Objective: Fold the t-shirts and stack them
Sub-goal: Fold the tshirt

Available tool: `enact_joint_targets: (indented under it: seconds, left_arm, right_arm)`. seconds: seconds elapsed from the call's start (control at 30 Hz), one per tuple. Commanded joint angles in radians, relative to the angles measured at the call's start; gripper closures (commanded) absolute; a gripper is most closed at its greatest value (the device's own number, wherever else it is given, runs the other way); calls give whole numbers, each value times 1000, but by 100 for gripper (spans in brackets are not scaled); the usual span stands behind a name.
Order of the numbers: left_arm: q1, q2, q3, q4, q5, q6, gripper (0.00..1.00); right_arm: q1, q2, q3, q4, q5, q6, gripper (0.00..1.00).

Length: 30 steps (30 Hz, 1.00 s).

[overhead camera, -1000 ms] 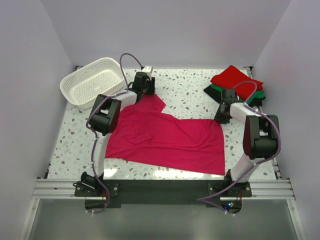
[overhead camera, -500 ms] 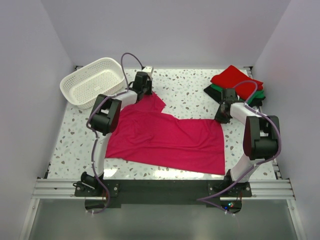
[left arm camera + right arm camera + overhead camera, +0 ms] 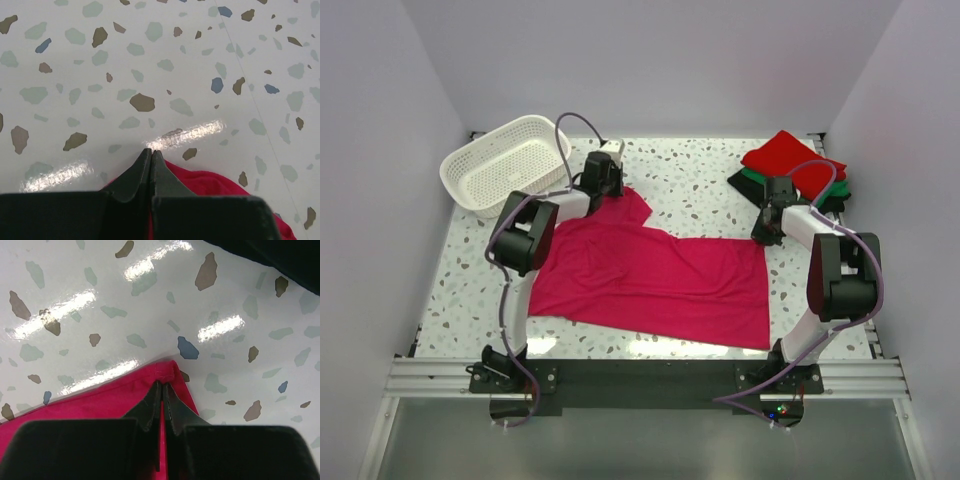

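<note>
A magenta-pink t-shirt [image 3: 650, 275] lies spread flat on the speckled table. My left gripper [image 3: 607, 190] is at its far left sleeve edge. In the left wrist view the gripper [image 3: 151, 153] is shut, with pink cloth [image 3: 210, 182] pinched low between the fingers. My right gripper [image 3: 764, 232] is at the shirt's far right corner. In the right wrist view it [image 3: 163, 386] is shut on the hemmed corner [image 3: 170, 371]. Folded t-shirts are stacked at the back right: red [image 3: 792, 158] on top, then green [image 3: 748, 181] and black [image 3: 836, 196].
A white lattice basket [image 3: 505, 160] stands at the back left, close to the left arm. The folded stack's black edge [image 3: 280, 255] lies just beyond the right gripper. White walls enclose the table on three sides.
Both grippers have shut on the pink shirt's far edge. The left arm has shifted slightly to the left; the shirt still lies flat.
</note>
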Motion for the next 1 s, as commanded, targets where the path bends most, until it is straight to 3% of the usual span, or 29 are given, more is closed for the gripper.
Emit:
enact_joint_targets:
  seconds: [0.0,0.6,0.97]
  left_arm:
    - [10,-117,-65,155,51,-33,100]
    - [83,-60,31,237,218,-62,100]
    - [98,10,224,186,258,2,100]
  right_arm:
    - [-5,-43,28,-7,27,-15,100]
    - [-5,90,203,-67,59,-23,100]
    - [-5,192,382,-133,96,-29,100]
